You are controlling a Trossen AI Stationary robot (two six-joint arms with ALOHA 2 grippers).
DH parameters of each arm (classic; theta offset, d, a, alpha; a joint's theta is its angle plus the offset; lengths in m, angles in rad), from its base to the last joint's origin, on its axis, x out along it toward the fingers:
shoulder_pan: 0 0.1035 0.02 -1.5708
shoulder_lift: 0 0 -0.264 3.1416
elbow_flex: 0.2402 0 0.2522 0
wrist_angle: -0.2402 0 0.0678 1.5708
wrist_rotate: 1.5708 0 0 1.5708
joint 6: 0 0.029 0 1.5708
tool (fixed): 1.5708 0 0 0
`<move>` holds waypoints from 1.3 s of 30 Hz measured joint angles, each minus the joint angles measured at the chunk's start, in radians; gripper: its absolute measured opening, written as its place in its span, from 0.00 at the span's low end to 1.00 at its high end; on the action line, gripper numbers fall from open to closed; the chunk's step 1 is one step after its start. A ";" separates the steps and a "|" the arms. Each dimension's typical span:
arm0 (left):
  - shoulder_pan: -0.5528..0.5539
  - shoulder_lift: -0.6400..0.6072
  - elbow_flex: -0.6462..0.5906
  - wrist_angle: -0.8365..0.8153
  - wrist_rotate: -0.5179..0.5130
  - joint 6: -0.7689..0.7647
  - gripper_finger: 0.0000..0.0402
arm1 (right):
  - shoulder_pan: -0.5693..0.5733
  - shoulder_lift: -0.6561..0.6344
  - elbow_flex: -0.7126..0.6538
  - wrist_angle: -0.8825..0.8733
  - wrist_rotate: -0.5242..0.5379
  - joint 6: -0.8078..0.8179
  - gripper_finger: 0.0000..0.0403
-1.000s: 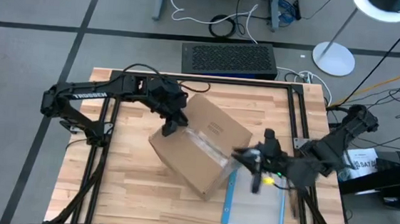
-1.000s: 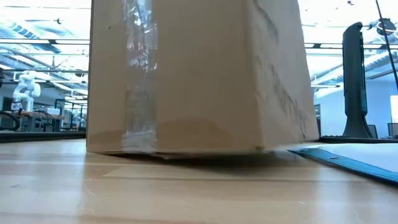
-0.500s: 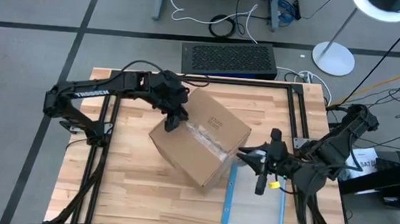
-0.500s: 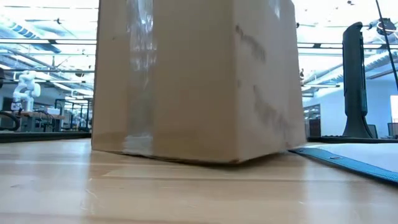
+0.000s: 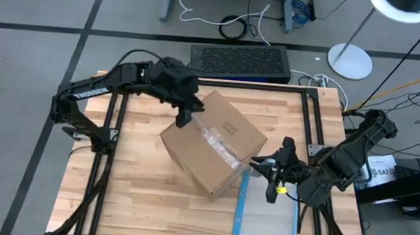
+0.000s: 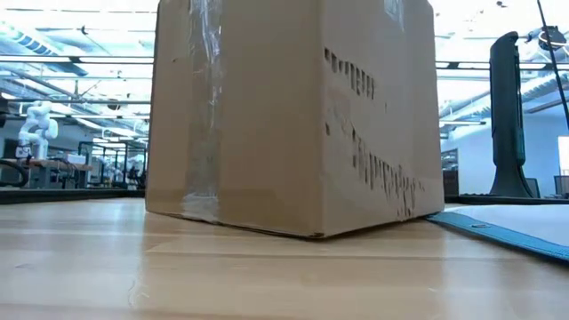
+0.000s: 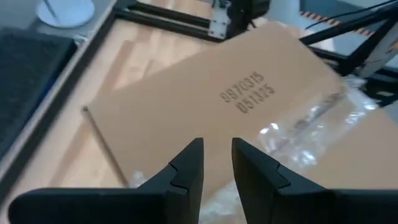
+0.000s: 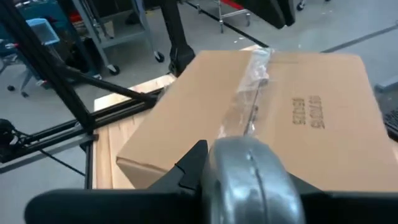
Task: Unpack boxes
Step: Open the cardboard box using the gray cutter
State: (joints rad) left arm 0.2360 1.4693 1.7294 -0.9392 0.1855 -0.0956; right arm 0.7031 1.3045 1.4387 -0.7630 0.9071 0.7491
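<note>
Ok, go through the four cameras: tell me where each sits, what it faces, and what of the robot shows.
High: above the table, looking down on the box, with the left gripper at its far-left corner and the right gripper beside it.
Low: at tabletop height, facing the box; no arm shows.
Left wrist: over the box top, own fingers slightly apart.
Right wrist: beside the box, a rounded metal thing at its gripper.
High and left wrist share the printed numbers.

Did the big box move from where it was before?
Yes. In the high view the box has turned and slid slightly toward the table's far edge, closer to the black unit behind the table.
</note>
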 joint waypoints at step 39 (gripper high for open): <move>0.066 0.086 0.009 -0.160 -0.064 0.079 0.22 | -0.457 0.180 0.029 0.728 -0.796 -0.583 0.15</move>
State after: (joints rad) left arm 0.3021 1.5552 1.7381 -1.0987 0.1211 -0.0164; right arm 0.2463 1.4843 1.4680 -0.0351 0.1107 0.1662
